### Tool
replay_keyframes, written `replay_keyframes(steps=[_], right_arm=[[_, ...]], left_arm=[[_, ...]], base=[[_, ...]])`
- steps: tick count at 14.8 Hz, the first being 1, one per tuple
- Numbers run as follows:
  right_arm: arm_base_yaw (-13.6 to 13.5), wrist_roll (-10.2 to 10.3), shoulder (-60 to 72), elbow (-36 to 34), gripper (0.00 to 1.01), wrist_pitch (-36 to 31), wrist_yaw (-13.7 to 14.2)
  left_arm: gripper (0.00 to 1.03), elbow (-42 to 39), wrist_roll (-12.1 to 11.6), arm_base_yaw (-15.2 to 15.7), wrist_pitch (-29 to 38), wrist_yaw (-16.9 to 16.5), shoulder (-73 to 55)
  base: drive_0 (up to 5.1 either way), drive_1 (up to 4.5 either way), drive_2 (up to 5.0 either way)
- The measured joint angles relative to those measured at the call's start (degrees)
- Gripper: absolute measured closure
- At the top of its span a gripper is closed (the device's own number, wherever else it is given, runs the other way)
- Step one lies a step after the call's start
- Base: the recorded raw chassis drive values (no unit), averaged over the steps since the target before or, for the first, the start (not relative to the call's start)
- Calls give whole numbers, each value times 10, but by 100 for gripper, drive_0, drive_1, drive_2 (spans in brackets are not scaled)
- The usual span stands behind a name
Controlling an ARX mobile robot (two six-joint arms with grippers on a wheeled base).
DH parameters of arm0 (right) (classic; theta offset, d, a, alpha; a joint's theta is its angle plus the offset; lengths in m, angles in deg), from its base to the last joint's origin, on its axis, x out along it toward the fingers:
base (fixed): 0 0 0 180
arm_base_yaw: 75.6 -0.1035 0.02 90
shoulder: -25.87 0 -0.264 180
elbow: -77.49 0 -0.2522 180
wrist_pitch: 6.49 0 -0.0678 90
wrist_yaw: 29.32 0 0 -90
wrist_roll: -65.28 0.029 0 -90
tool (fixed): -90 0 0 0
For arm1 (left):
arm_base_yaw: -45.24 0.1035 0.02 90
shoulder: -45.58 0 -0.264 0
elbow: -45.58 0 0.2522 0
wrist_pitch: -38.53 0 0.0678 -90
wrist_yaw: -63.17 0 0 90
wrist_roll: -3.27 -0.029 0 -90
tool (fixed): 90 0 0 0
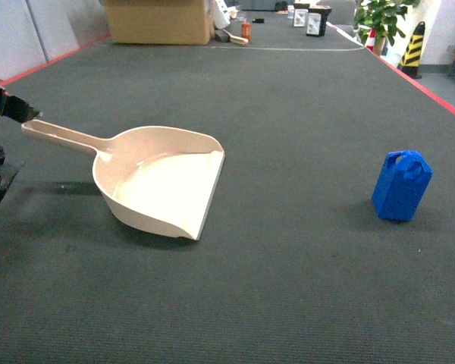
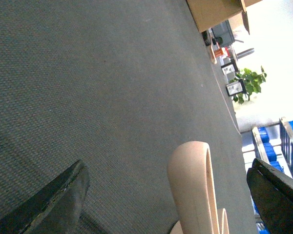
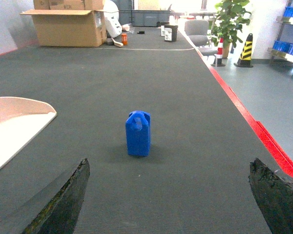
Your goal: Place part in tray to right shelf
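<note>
part: blue part [image 1: 401, 186] stands upright on the dark floor [image 1: 288, 98], right side, well apart from the tray.
tray: cream tray [image 1: 163, 186] lies left of centre, lip facing right and near, handle [image 1: 61, 136] pointing far-left. Nothing in it.
left gripper: at the left edge [image 1: 0, 144], jaws apart. In the wrist view the handle end [image 2: 193, 185] sits between the fingers [image 2: 53, 200], not yet clamped as far as I can see.
right gripper: not in the head view. Wrist view shows both fingers [image 3: 63, 200] wide apart, part [image 3: 138, 133] centred ahead of them, no contact.
shelf: only bits of a rack with blue crates [image 2: 283, 146] show at the frame edge; can't tell how far off.
step: judged as pre-grasp on both sides. Part not in tray yet.
risk 1: part is tall and light-looking. An off-centre close could tip or skid it.
risk 2: holding the tray by the handle end alone could let it sag or twist, so the part slides off the open lip.
risk 3: a shallow grip on the handle could slip during the carry.
</note>
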Motion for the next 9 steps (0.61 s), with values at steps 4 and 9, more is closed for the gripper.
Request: replay_keyframes(steps=[4, 9], right_arm=[[0, 0, 0, 0, 3, 0, 0], [0, 0, 0, 0, 3, 0, 0]], left_arm=[[5, 42, 7, -7, -9, -8, -20], [5, 138, 26, -38, -41, -9, -84]], base=[[0, 0, 0], [0, 0, 0]])
